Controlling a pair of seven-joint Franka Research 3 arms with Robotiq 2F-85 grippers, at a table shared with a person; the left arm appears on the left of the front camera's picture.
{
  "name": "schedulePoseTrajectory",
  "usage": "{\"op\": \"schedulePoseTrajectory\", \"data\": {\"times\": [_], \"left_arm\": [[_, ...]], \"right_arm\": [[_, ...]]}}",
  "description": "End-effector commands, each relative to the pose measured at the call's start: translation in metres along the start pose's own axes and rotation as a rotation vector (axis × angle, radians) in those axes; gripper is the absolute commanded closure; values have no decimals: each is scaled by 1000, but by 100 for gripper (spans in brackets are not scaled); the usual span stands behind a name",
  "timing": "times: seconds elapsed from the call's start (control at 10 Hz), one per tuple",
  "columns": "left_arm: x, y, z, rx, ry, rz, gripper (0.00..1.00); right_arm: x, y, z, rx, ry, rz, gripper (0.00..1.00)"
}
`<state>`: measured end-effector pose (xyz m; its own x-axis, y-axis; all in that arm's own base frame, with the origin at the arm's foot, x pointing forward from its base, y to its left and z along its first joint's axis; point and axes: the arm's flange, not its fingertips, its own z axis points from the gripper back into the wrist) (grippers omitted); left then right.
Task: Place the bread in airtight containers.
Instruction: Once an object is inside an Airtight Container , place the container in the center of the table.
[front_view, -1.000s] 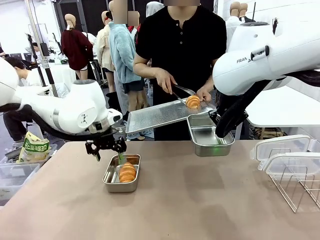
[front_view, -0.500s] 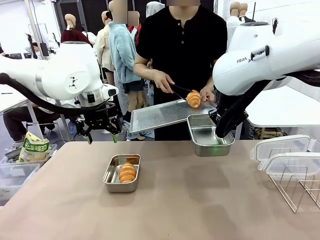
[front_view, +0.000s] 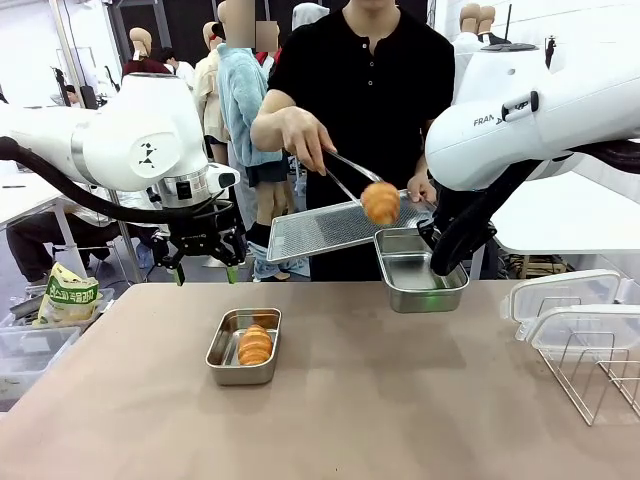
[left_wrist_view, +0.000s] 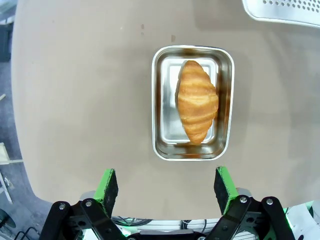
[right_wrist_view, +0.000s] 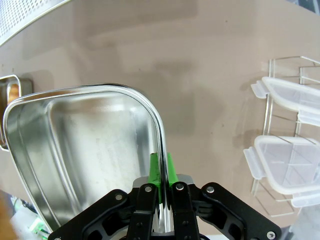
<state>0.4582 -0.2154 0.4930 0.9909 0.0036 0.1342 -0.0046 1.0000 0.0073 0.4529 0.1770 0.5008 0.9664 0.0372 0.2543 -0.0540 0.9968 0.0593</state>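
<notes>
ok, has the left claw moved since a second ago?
Yes. The left claw, open, has risen clear of the steel tub holding a croissant; earlier its tips sat at the tub's far rim.

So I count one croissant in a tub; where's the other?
Front view, right of centre: the golden-brown croissant hangs in the person's metal tongs, above the perforated steel tray and beside the empty steel tub.

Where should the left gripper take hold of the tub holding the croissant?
Pinch the long wall of the tub on the robot's left, from above, one finger inside. The croissant lies nearer the other wall, leaving room there; the open left gripper is turned to straddle it.
</notes>
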Motion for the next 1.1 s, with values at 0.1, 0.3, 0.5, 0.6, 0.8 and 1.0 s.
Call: {"op": "schedulePoseTrajectory", "data": {"times": [0.1, 0.3, 0.5, 0.6, 0.8, 1.0], "left_arm": [[0, 1, 2, 1, -5, 1, 0], [0, 1, 2, 1, -5, 1, 0], [0, 1, 2, 1, -5, 1, 0], [0, 1, 2, 1, -5, 1, 0], [0, 1, 2, 1, -5, 1, 0], [0, 1, 2, 1, -5, 1, 0]], "right_arm": [[0, -1, 2, -2, -7, 4, 100], [0, -1, 2, -2, -7, 4, 100], [0, -1, 2, -2, -7, 4, 100], [0, -1, 2, -2, -7, 4, 100], [0, -1, 2, -2, -7, 4, 100], [0, -1, 2, -2, -7, 4, 100]]}}
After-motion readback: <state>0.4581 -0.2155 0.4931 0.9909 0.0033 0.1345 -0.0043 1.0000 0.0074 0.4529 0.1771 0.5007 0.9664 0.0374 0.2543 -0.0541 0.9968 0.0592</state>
